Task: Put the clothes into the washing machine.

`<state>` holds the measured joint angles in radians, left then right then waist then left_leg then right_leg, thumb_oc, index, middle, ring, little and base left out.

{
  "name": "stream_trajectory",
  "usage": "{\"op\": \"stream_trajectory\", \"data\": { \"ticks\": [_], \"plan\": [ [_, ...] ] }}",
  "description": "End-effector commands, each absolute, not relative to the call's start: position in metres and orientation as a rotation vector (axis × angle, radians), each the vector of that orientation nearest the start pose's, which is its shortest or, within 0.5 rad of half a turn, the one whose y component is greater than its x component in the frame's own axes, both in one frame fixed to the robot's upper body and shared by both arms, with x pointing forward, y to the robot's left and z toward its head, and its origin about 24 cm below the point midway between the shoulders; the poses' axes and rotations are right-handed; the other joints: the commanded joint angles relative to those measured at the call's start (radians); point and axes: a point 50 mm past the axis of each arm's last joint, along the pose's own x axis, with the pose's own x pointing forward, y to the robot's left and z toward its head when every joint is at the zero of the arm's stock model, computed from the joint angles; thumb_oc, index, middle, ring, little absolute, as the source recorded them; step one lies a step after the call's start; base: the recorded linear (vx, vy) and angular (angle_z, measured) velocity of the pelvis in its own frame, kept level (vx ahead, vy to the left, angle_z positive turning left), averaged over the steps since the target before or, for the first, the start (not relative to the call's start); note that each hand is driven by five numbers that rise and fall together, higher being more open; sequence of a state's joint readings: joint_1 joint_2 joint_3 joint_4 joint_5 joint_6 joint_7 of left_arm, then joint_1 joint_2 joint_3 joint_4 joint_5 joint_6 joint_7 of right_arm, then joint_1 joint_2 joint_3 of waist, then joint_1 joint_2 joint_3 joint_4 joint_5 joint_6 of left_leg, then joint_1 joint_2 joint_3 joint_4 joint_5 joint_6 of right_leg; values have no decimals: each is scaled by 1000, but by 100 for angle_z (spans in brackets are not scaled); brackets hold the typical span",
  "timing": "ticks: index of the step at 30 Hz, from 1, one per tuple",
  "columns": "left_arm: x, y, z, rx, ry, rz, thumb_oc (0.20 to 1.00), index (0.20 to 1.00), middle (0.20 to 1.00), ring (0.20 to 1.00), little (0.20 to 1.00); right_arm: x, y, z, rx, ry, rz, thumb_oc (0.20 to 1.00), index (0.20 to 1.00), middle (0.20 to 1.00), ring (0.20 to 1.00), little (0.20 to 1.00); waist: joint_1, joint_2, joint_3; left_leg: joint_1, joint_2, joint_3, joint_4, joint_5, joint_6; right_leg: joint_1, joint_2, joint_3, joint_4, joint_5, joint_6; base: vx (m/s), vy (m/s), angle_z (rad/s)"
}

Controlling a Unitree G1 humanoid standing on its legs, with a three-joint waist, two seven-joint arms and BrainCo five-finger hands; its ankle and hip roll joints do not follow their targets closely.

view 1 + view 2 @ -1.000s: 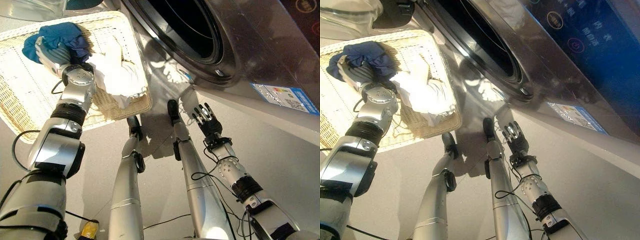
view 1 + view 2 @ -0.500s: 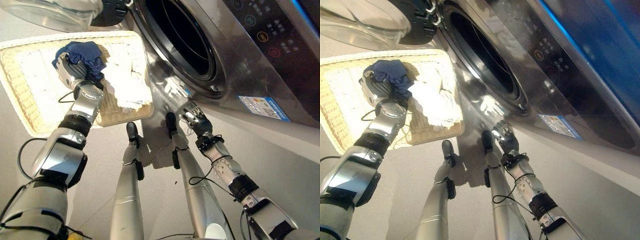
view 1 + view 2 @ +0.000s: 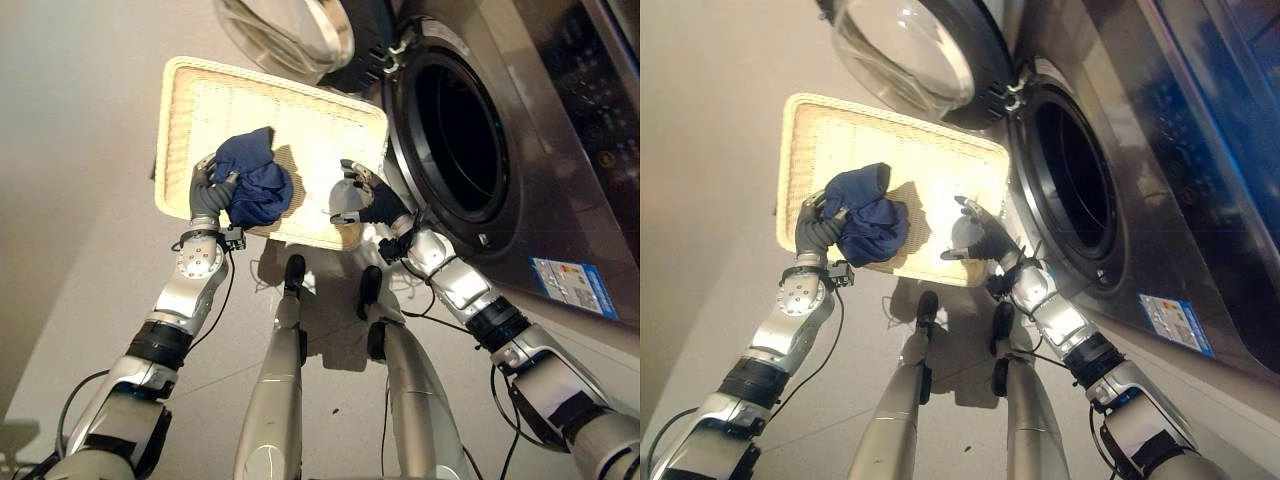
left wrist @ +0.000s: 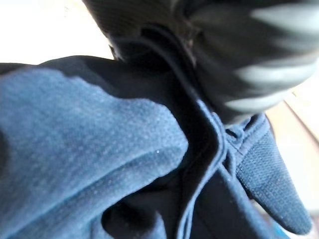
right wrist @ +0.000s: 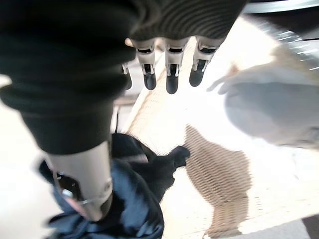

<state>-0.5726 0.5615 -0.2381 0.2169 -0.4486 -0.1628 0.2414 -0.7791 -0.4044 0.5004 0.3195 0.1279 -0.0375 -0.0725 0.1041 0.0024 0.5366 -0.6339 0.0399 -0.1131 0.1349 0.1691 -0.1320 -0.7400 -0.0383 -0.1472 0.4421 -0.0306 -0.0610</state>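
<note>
A dark blue garment (image 3: 254, 181) is bunched in my left hand (image 3: 207, 196), whose fingers are curled round it; it hangs just over the pale wicker basket (image 3: 215, 100) and throws a shadow on the weave. Up close the blue cloth (image 4: 89, 144) lies right against that hand. A white garment (image 3: 938, 218) lies in the basket's near right corner, hard to make out in the glare. My right hand (image 3: 368, 201) hovers open over that corner, fingers (image 5: 171, 74) straight, with the white cloth (image 5: 271, 107) beyond them.
The washing machine's round drum opening (image 3: 462, 150) gapes just right of the basket. Its glass door (image 3: 290, 35) is swung open above the basket's far edge. Grey floor lies to the left and in front of the basket.
The camera has swung, so the whole scene has shifted. My left hand has raised the blue garment off the basket. My right hand came up from the floor to the basket's right corner.
</note>
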Motion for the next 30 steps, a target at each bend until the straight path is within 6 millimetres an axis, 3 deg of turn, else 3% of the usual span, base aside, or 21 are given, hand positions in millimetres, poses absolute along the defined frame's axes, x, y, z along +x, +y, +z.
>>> {"op": "stream_trajectory", "data": {
  "ticks": [1, 3, 10, 20, 21, 23, 30],
  "plan": [
    [328, 153, 205, 7, -547, -320, 200, 200, 200, 200, 200, 349, -85, 185, -560, -487, 393, 1000, 1000, 1000, 1000, 1000, -25, 82, -17, 24, -103, 50, 44, -71, 64, 95, 25, -6, -71, -33, 97, -28, -9, 20],
    [320, 138, 207, -17, -536, -480, 200, 200, 200, 200, 200, 348, -81, 185, -575, -489, 417, 1000, 1000, 1000, 1000, 1000, -17, 86, -17, 27, -105, 45, 56, -71, 68, 102, 21, -16, -70, -25, 97, -6, -12, 13],
    [306, 106, 200, -62, -449, -767, 200, 200, 200, 200, 200, 345, -69, 177, -574, -445, 499, 1000, 1000, 1000, 1000, 1000, -19, 86, -17, 42, -102, 58, 57, -73, 75, 119, 19, -24, -77, -16, 99, -1, -9, 3],
    [300, 82, 182, -105, -330, -902, 200, 200, 200, 200, 200, 337, -56, 153, -356, -230, 709, 1000, 1000, 1000, 1000, 1000, -43, 73, -17, 44, -100, 79, 43, -70, 85, 112, 20, -13, -103, 8, 105, 4, 0, -1],
    [300, 80, 179, -110, -314, -902, 200, 200, 200, 200, 200, 335, -55, 152, -308, -209, 729, 649, 649, 649, 649, 649, -48, 71, -17, 43, -101, 82, 41, -69, 86, 109, 21, -10, -108, 14, 107, 0, 0, 0],
    [300, 78, 174, -116, -297, -892, 200, 200, 200, 200, 200, 333, -52, 148, -232, -174, 747, 200, 200, 200, 200, 200, -54, 68, -17, 47, -102, 88, 40, -74, 88, 109, 21, -4, -109, 12, 108, 15, 5, -2],
    [302, 74, 166, -142, -304, -837, 200, 200, 200, 200, 200, 331, -51, 125, -61, -7, 780, 200, 200, 200, 200, 200, -70, 65, -17, 39, -99, 103, 29, -72, 91, 92, 27, 10, -125, 27, 111, 17, 16, -5]
  ]
}}
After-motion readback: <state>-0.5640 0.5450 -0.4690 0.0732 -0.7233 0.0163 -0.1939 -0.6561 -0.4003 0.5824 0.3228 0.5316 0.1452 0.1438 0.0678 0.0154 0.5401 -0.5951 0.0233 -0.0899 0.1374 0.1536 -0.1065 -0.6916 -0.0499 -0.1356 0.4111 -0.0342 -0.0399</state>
